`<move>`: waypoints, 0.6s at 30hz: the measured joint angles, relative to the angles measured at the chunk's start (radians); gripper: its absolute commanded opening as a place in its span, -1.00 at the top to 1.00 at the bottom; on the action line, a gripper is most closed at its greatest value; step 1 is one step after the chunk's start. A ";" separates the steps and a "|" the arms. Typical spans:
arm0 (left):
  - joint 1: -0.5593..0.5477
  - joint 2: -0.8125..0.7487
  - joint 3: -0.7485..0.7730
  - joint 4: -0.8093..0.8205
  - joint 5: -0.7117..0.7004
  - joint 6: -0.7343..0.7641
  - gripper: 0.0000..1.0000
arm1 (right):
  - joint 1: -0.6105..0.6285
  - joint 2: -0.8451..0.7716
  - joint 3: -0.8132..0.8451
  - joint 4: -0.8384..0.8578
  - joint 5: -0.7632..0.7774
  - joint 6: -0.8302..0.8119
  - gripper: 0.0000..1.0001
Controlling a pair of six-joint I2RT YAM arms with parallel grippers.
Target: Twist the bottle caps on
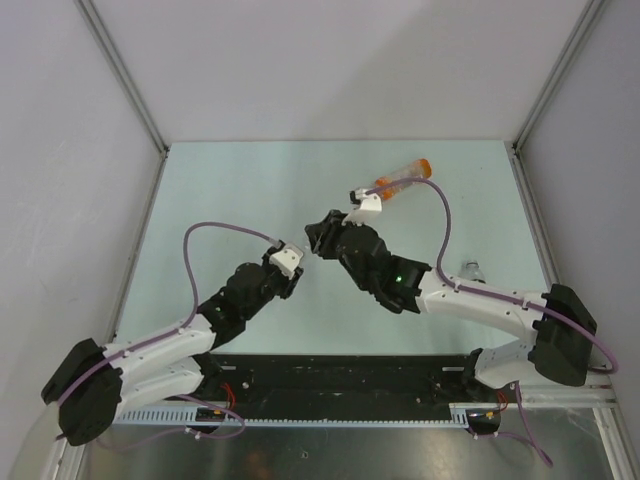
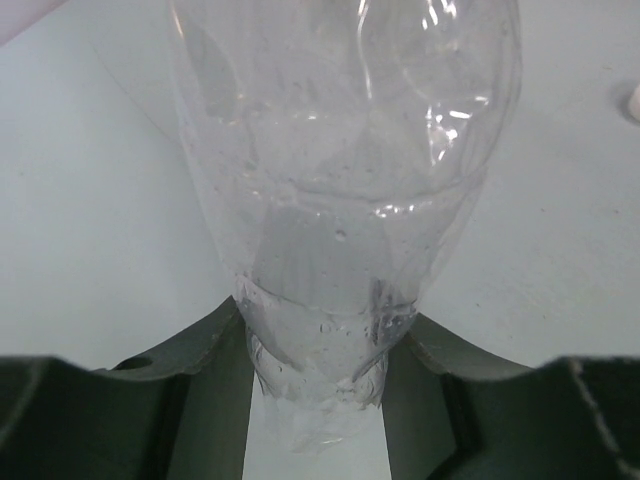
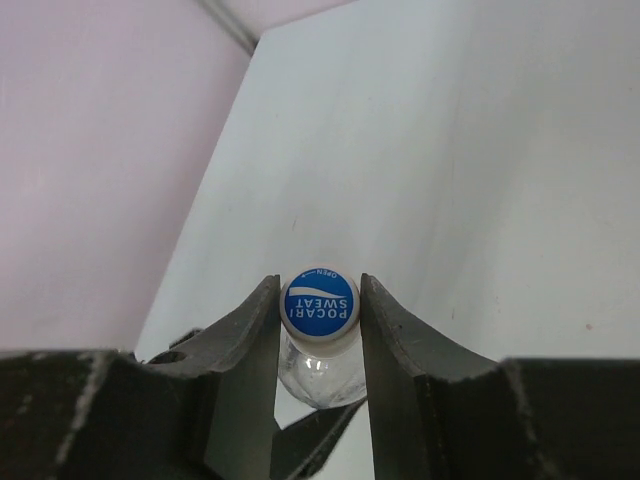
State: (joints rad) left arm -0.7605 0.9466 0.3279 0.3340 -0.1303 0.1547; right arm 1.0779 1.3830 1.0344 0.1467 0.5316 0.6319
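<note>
My left gripper (image 2: 320, 345) is shut on the narrow part of a plain clear bottle (image 2: 345, 150), which fills the left wrist view. My right gripper (image 3: 320, 300) is shut on a white cap with a blue Pocari Sweat top (image 3: 320, 308). The cap sits on the clear bottle's neck (image 3: 320, 375). In the top view the left gripper (image 1: 296, 258) and right gripper (image 1: 318, 240) meet at the table's middle, and the bottle between them is hidden. An orange-tinted bottle (image 1: 405, 180) lies at the back. The black cap and the Pepsi label are not seen.
A small clear object (image 1: 470, 268) shows just behind the right arm, mostly hidden. A small white thing (image 2: 632, 100) lies at the right edge of the left wrist view. Grey walls and metal rails (image 1: 130, 90) enclose the pale green table (image 1: 230, 190).
</note>
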 measured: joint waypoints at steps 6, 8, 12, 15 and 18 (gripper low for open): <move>-0.043 0.068 0.016 0.053 -0.101 0.002 1.00 | 0.007 0.033 0.000 -0.008 0.166 0.182 0.43; -0.053 0.083 0.017 0.058 -0.120 0.002 1.00 | 0.004 0.045 0.000 -0.015 0.188 0.220 0.17; -0.062 0.092 0.017 0.089 -0.133 -0.008 1.00 | -0.009 0.050 0.000 -0.020 0.161 0.248 -0.27; -0.074 0.082 0.017 0.155 -0.132 -0.021 1.00 | -0.019 0.046 0.000 -0.010 0.097 0.203 -0.67; -0.076 0.073 0.017 0.200 -0.129 -0.032 1.00 | -0.040 0.018 0.000 0.001 0.025 0.123 -0.91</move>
State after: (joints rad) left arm -0.8360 1.0199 0.3447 0.5335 -0.2588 0.1226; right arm 1.0374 1.4014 1.0340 0.1478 0.5564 0.7551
